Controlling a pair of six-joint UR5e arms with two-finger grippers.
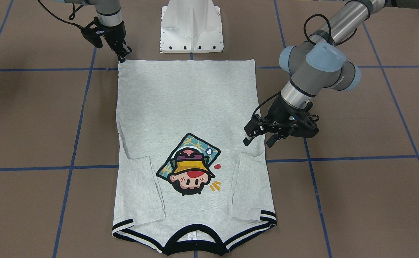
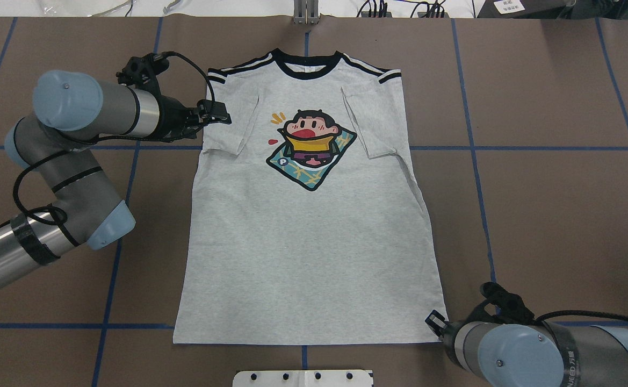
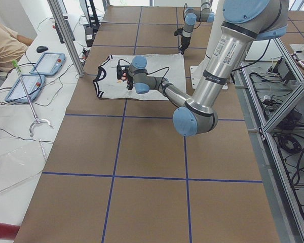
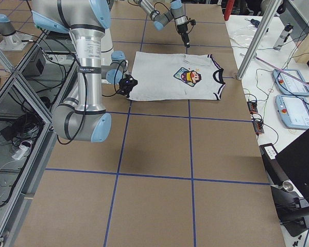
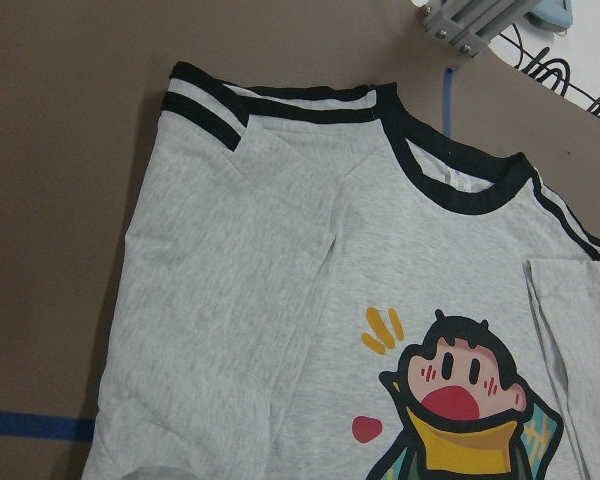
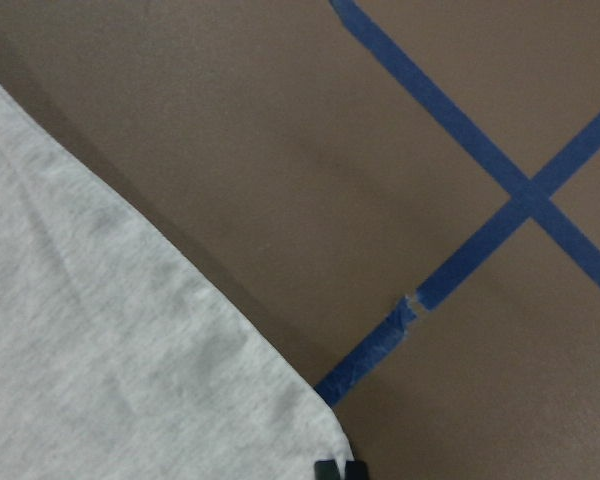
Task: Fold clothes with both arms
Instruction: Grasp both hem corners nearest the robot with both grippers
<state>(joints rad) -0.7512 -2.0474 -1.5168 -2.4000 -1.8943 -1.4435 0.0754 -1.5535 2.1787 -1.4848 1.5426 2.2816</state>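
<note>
The grey T-shirt (image 1: pixel 187 107) lies flat and face up on the brown table, with both sleeves folded inward. Its black collar (image 2: pixel 305 67) is at the far edge and its hem is toward my base. My left gripper (image 1: pixel 258 140) hovers open just above the shirt's edge beside the folded left sleeve (image 2: pixel 228 126), holding nothing. The left wrist view shows the collar, the shoulder stripes and the cartoon print (image 5: pixel 460 390) below it. My right gripper (image 1: pixel 124 56) is low at the hem corner (image 2: pixel 437 336). In the right wrist view its tips (image 6: pixel 341 470) meet on that corner of the cloth.
The white pedestal base (image 1: pixel 191 28) stands just behind the hem. Blue tape lines (image 2: pixel 475 148) grid the brown table. At the far side are an aluminium post (image 2: pixel 305 13), cables and control pendants (image 3: pixel 48 63), with a seated person (image 3: pixel 5 43) beside them.
</note>
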